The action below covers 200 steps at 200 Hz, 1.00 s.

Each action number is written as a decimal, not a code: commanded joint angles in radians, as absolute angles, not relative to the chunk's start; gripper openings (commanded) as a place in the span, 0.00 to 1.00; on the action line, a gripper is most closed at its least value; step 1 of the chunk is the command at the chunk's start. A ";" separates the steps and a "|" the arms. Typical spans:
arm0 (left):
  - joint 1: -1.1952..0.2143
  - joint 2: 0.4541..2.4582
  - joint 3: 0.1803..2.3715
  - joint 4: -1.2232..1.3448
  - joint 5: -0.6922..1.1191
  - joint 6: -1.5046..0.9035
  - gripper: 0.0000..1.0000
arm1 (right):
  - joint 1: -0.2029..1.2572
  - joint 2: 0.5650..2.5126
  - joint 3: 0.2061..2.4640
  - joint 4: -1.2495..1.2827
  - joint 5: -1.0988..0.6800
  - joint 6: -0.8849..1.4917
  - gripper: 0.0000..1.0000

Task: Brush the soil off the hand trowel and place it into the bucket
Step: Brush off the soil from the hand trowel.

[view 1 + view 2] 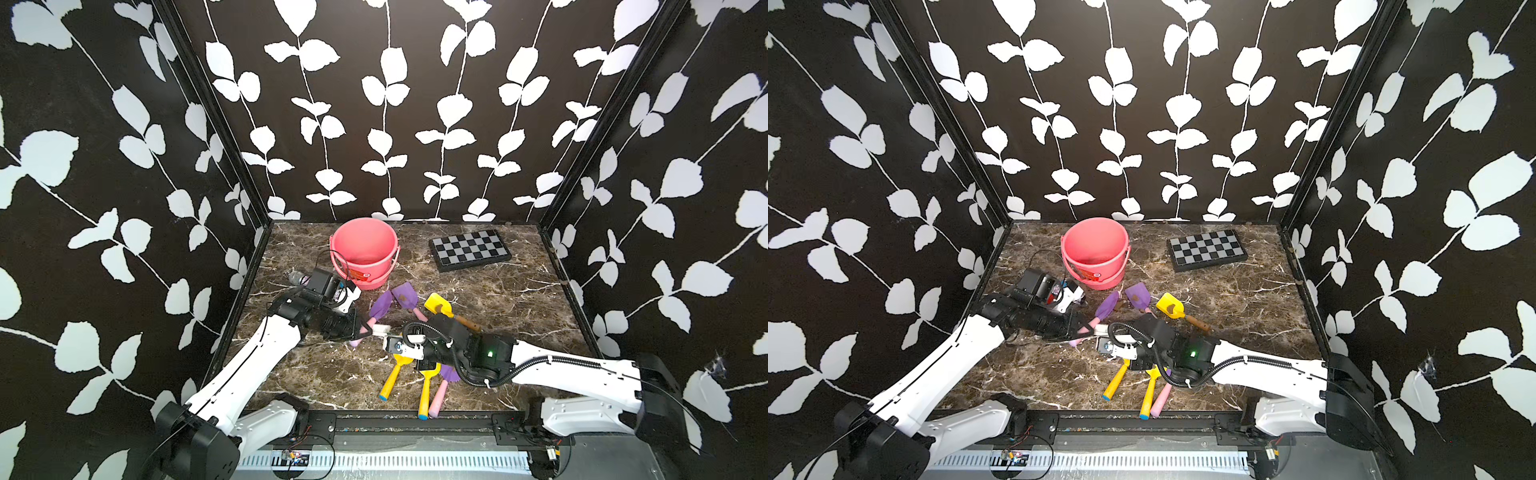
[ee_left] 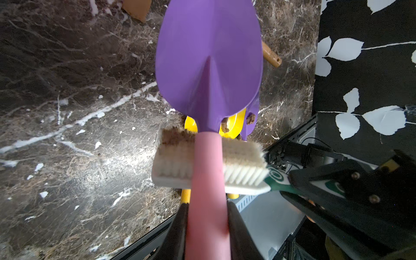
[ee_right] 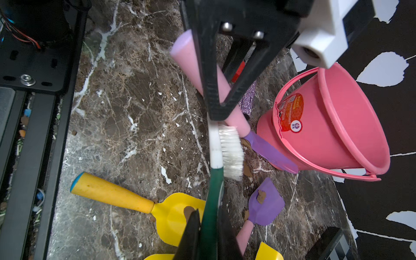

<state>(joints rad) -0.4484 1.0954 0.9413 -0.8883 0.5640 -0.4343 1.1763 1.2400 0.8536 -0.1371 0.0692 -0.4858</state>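
Observation:
My left gripper (image 2: 207,207) is shut on the pink handle of the hand trowel (image 2: 209,56), whose purple blade points toward the bucket (image 1: 363,249). No lumps show on the blade face in the left wrist view. My right gripper (image 3: 208,216) is shut on the green handle of a white-bristled brush (image 3: 230,150). The brush (image 2: 173,157) lies across the trowel's handle just below the blade, with brown dirt on its bristles. Soil (image 3: 246,144) lies on the table under the trowel (image 1: 380,305). The salmon-pink bucket (image 3: 326,135) stands upright just beyond the blade tip.
A purple square spade (image 1: 405,296) and a yellow scoop (image 1: 438,307), both with brown lumps, lie right of the trowel. Several yellow- and pink-handled tools (image 1: 390,378) lie under the right arm near the front edge. A chessboard (image 1: 469,249) sits at the back right.

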 commanded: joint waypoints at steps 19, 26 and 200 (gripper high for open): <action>-0.448 1.075 0.924 -0.905 0.587 -0.418 0.00 | 1.104 1.237 0.862 -0.058 0.125 -0.490 0.00; -0.448 1.077 0.925 -0.906 0.587 -0.416 0.00 | 1.094 1.236 0.858 -0.057 0.129 -0.487 0.00; -0.444 1.071 0.966 -0.931 0.511 -0.403 0.00 | 1.152 1.240 0.859 -0.124 0.074 -0.455 0.00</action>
<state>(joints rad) -0.4480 1.0954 0.9421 -0.9039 0.5407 -0.4248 1.1568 1.2358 0.8238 -0.1543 0.0742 -0.4534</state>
